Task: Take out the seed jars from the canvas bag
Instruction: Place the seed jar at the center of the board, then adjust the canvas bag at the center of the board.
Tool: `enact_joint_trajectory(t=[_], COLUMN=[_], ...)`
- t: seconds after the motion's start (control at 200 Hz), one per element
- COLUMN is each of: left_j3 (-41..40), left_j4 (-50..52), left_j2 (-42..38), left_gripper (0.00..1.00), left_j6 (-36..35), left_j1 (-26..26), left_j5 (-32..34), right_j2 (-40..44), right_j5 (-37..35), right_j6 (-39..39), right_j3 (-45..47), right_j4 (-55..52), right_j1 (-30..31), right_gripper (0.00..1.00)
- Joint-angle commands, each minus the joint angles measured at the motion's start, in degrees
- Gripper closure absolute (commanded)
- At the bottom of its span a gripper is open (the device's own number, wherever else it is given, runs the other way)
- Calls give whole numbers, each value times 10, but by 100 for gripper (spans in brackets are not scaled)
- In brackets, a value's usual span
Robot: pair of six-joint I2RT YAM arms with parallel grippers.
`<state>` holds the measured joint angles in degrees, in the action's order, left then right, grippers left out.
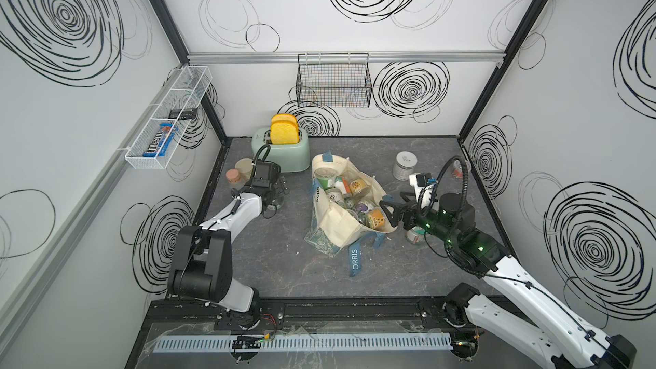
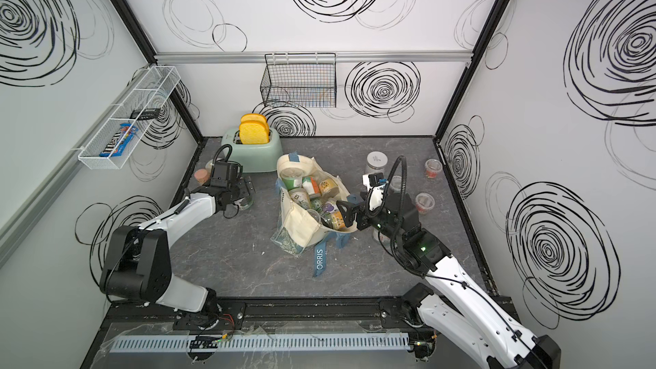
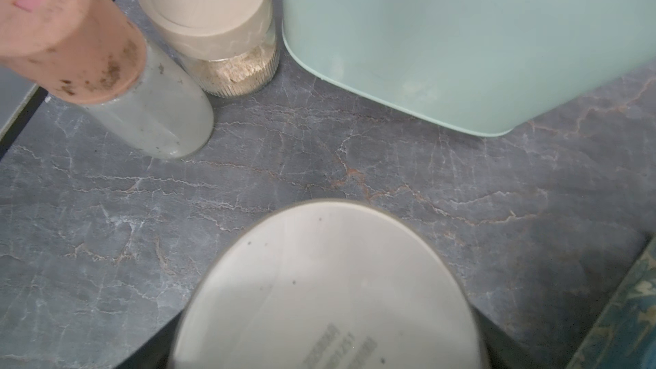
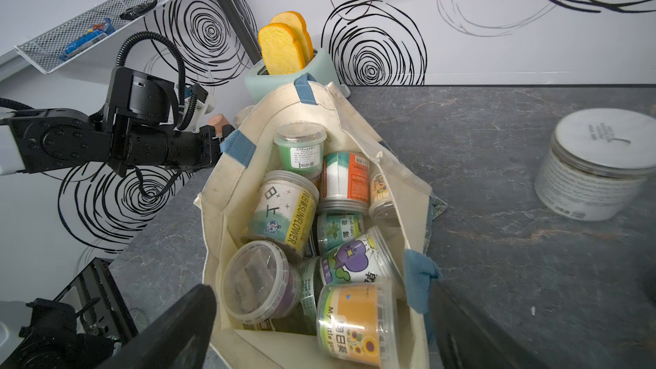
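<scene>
canvas bag [image 1: 333, 223] lies slumped in the middle of the worktop [image 1: 277, 264], its far end just beside the mint toaster [image 1: 284, 157], mouth gaping toward the right arm; its lettered strap [image 1: 356, 260] trails toward the front edge. seed jars [image 4: 284, 207], about ten visible in the right wrist view, sit jumbled inside, a few upright, most tipped and leaning on each other. some jars stand outside on the worktop: a large silver-lidded jar [image 1: 404, 166] toward the far right, two small red-filled jars [image 2: 433, 168] near the right wall. right gripper [image 1: 387, 213] is at the bag's mouth, jaws spread wide, holding nothing; nearest to it is the orange sunflower-label jar [image 4: 355, 324], lying at the rim. left gripper [image 1: 279, 190] is well apart from the bag, by the toaster, over a pale-lidded jar [image 3: 326, 296] standing on the worktop — its jaws seem to straddle it, but whether the pads press it or stand clear i cannot tell. handling, as a judgement: the jars look like thin clear plastic, light, stiff enough for a firm pinch, yet round and smooth-labelled, so likely to slip or roll if caught off-centre. best hold looks to be across the body just under the lid, where the wall should be stiffest, or across the lid on the upright ones. the bag is soft and unanchored — cloth could snag a finger or drag along, so fingers should go inside the opening, clear of the rim and the blue strap tab [image 4: 419, 275].
</scene>
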<state>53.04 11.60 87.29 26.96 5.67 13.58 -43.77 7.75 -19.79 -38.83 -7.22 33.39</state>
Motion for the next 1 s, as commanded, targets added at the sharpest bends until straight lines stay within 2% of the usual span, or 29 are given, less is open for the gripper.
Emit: enact_joint_trajectory(t=[0.0,0.28,0.415,0.575,0.645,0.765,0.845,0.926,0.996], left_j3=[11,26,65,134,152,172,174,174,180], left_j4=[-26,10,60,117,134,162,169,171,182], left_j2=[10,5,-39,-105,-126,-142,-141,-141,-145], left_gripper=[4,4,4,4,4,4,4,4,4], left_j6=[12,13,0,-22,-22,-15,-3,7,8], left_j1=[3,12,2,1,23,112,152,175,210], left_j5=[19,32,42,30,-1,-41,-104,-172,-179], right_j2=[10,28,21,-30,-70,-136,-182,-226,-257], right_j5=[21,28,39,81,95,142,179,235,267], right_j6=[-8,-9,-7,-13,-25,-38,-45,-59,-72], right_j3=[5,5,-10,-44,-62,-81,-95,-104,-105], right_j4=[-10,-24,-40,-53,-59,-36,-20,4,25], right_j1=[-7,-15,-20,-22,-22,-22,-22,-18,-3], right_gripper=[3,3,3,1,8,32,48,59,64])
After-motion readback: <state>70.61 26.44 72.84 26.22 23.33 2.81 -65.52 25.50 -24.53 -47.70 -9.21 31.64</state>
